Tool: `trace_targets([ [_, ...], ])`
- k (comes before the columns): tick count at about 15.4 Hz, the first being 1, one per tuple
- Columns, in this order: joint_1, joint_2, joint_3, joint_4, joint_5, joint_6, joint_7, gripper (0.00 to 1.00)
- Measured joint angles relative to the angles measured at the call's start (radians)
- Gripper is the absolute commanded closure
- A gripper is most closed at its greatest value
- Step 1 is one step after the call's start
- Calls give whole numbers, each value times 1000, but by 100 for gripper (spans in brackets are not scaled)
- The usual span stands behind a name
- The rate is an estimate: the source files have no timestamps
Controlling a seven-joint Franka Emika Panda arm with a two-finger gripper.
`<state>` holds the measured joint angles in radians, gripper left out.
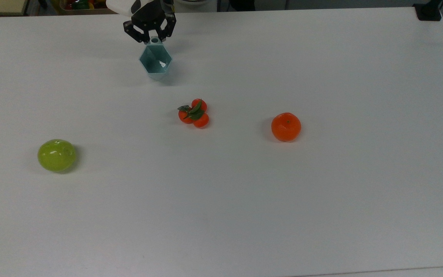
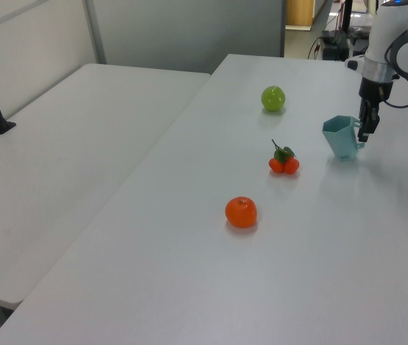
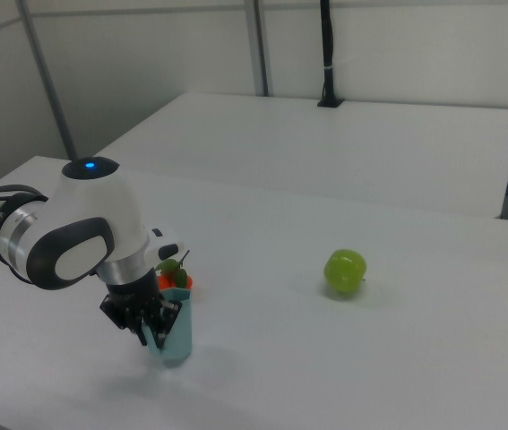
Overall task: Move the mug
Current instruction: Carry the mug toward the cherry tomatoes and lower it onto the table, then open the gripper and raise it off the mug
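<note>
Mug (image 1: pixel 155 61): one pale blue-green matte hexagonal cup, tapering downward, standing near the top edge of the white tabletop (image 1: pixel 321 192) in the top view. It looks rigid, light and probably smooth; its small holed handle is the natural hold. The black claw (image 1: pixel 150 35) grips that handle. Nearby: one leafy cluster of small red-orange fruits (image 1: pixel 194 113), one orange tangerine (image 1: pixel 286 126), one green apple (image 1: pixel 57 155).
</note>
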<state>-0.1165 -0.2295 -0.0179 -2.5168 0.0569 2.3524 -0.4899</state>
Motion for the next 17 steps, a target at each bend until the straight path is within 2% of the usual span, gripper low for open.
trace_targets([
  [4, -1, 45, -2, -19, 0, -39, -1, 53],
  [6, -1, 63, -3, -19, 0, -39, -2, 44],
  [9, -1, 67, -4, -19, 0, -39, -2, 6],
  [10, -1, 67, -4, -19, 0, -39, -2, 0],
  [17, -1, 62, -6, 5, 0, -90, -2, 0],
])
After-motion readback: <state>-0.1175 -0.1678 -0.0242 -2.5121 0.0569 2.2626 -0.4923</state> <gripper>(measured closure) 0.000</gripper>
